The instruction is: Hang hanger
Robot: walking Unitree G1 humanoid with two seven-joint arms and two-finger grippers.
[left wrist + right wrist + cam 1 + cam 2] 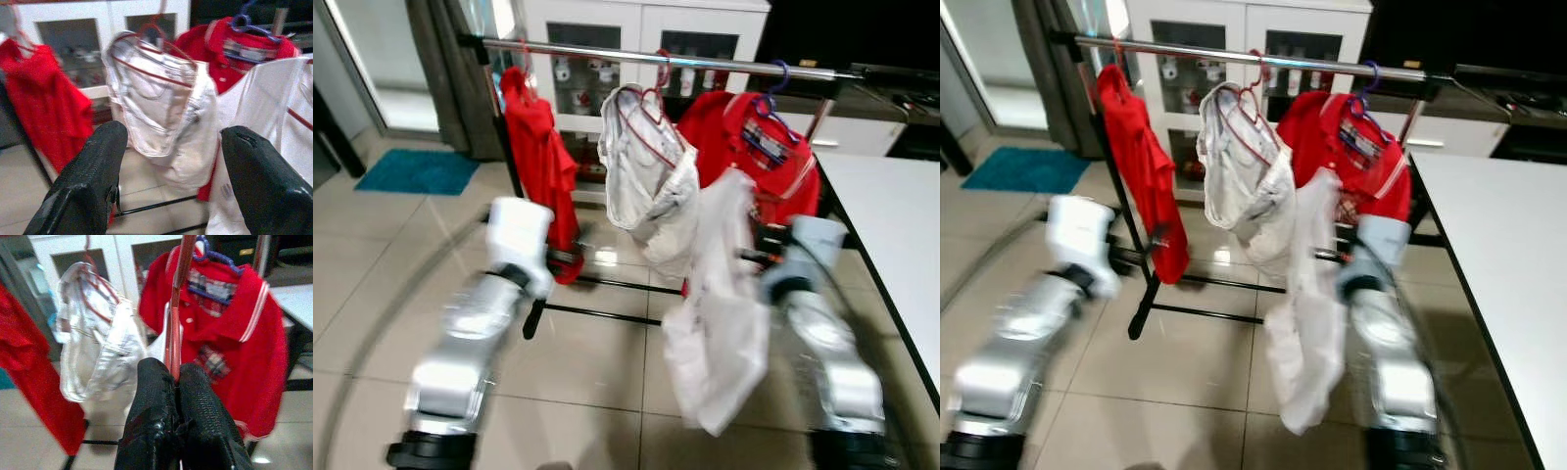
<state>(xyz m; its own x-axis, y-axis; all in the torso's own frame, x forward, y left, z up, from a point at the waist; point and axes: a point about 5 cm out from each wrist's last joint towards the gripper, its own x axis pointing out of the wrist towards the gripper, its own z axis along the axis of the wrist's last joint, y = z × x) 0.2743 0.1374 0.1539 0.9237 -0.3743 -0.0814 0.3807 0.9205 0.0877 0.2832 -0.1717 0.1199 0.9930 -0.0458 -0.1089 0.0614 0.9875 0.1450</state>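
Your right end effector [175, 382] is pinching the red hanger [177, 308] mid-frame, white shirt [720, 313] dangling below; left end effector [171, 147] is spread wide, holding nothing.

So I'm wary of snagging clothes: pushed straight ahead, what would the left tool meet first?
Probably the white garment hanging on the rail; it sits dead ahead between the open left tool fingers, though depth is unclear.

Two head views from above, facing forward and down at a clothes rail [656, 59] with hung clothes, the floor [597, 362] below; both nearly the same scene, slightly shifted sideways. Left wrist view close, looking along its black fingers [88, 181] toward the white garment [161, 112]. Right wrist view very close, facing the red shirt [230, 342]; garments shared by all four.
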